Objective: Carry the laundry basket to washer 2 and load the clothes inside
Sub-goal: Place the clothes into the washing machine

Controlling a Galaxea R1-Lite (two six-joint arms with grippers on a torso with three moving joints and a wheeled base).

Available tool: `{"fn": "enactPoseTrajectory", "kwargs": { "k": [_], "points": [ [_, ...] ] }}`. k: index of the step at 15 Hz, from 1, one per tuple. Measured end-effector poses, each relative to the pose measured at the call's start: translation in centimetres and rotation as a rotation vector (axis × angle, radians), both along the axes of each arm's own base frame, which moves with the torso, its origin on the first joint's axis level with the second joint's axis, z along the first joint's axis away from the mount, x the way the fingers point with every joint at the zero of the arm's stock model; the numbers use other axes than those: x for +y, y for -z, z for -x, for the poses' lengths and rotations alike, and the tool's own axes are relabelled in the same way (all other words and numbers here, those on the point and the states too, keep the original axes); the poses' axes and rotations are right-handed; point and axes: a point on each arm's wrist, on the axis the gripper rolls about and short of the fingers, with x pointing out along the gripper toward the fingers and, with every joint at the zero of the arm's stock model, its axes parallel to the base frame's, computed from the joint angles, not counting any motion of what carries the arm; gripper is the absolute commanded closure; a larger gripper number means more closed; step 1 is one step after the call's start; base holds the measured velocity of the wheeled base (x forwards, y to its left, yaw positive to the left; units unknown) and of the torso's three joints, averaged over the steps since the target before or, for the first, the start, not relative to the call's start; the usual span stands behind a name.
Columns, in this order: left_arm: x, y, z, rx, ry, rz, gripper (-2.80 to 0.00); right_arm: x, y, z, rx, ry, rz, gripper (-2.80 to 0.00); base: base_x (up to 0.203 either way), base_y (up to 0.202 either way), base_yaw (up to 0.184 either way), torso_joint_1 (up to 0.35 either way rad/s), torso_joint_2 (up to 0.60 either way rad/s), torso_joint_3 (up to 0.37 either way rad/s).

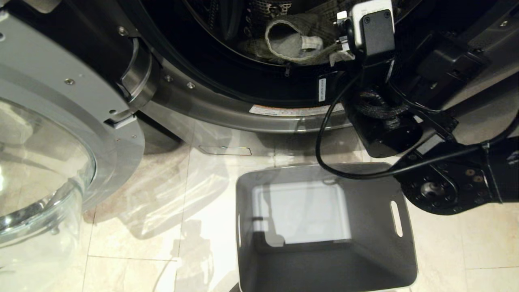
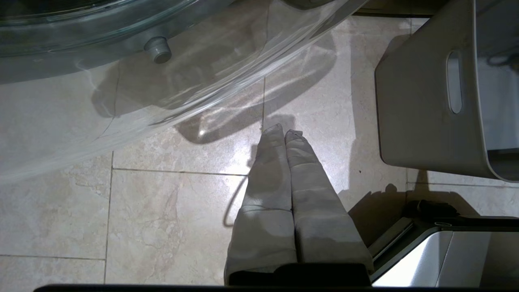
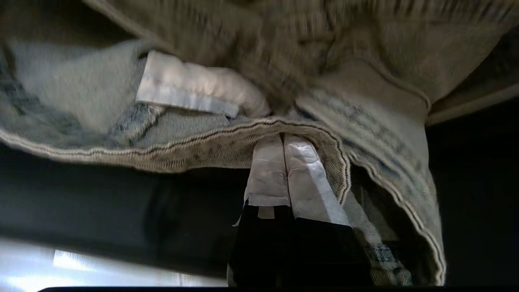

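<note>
My right gripper (image 3: 284, 140), jaws pinched together on the hem of the clothes (image 1: 296, 38), sits at the drum mouth of the washer with the garment bunched just beyond it, far from the empty laundry basket (image 1: 381, 227).

One washer (image 1: 227, 109), its one glass door (image 1: 44, 162) swung open. One grey laundry basket (image 1: 365, 243) on the floor; two slot handles visible. One denim garment (image 1: 300, 40) in the drum. Two claws: left (image 2: 284, 134), right (image 3: 284, 140).
</note>
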Motion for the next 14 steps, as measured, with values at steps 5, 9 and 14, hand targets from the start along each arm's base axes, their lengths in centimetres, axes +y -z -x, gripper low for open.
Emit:
{"fn": "enactPoseTrajectory", "kwargs": {
  "k": [5, 9, 14],
  "points": [
    [0.0, 0.0, 0.0, 0.0, 0.0, 0.0, 0.0, 2.5, -3.6, -2.9, -0.249, 0.03, -0.077, 0.0, 0.0, 0.0, 0.0, 0.0, 0.0, 0.0],
    [0.0, 0.0, 0.0, 0.0, 0.0, 0.0, 0.0, 3.0, -4.9, -2.9, -0.467, 0.033, -0.05, 0.0, 0.0, 0.0, 0.0, 0.0, 0.0, 0.0],
    [0.0, 0.0, 0.0, 0.0, 0.0, 0.0, 0.0, 3.6, -6.7, -0.3, -0.49, -0.017, -0.08, 0.0, 0.0, 0.0, 0.0, 0.0, 0.0, 0.0]
  ]
}}
